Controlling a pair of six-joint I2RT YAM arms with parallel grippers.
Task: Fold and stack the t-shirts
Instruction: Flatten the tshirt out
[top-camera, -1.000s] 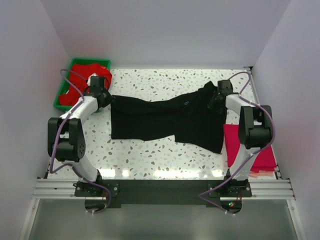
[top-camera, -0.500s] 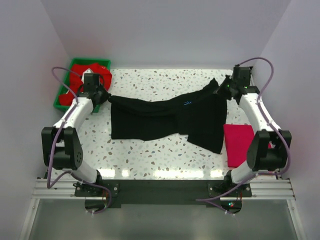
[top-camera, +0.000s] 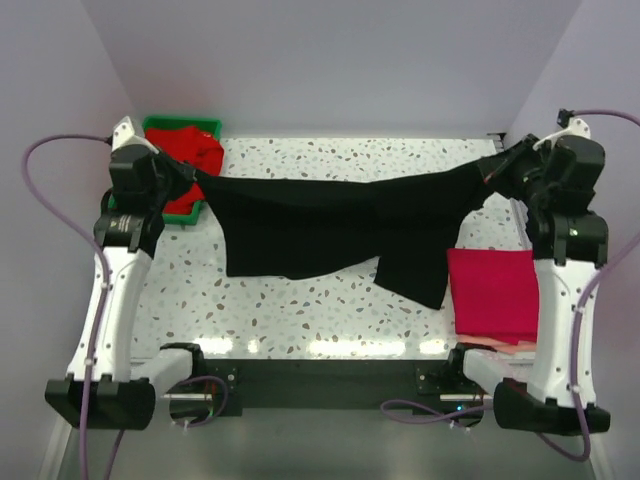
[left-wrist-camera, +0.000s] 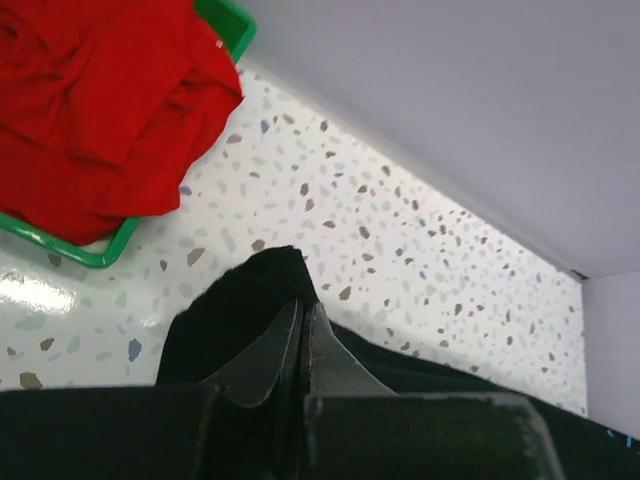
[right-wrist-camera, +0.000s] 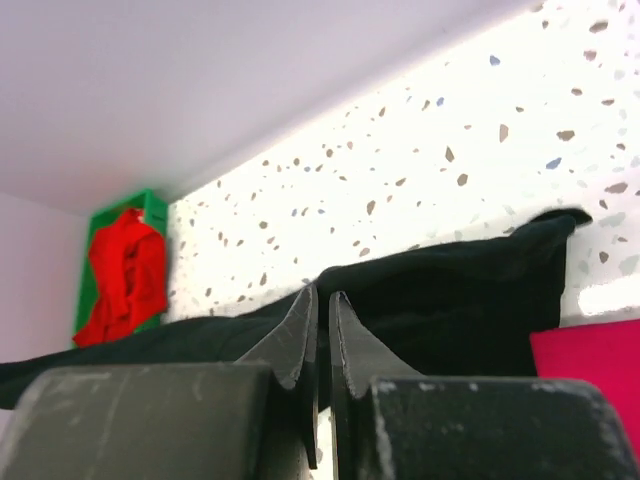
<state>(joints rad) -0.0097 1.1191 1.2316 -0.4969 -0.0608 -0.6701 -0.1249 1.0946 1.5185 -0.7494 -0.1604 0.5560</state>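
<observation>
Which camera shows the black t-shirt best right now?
Top external: the whole black t-shirt shows, stretched between the left gripper and right gripper. Each wrist view shows only part of it beyond its closed jaws.

The stretched shirt (top-camera: 320, 225) spans the table (top-camera: 300, 300). At its back left, a tray (top-camera: 200, 124) holds bundled shirts (top-camera: 190, 150); at its front right, a folded shirt (top-camera: 490, 295) lies on the table.

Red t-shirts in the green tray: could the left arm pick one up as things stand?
Probably not yet. The red t-shirts lie uncovered in the green tray close by the left gripper, but that is shut on the black t-shirt, stretched across to the right gripper. It must let go first.
</observation>
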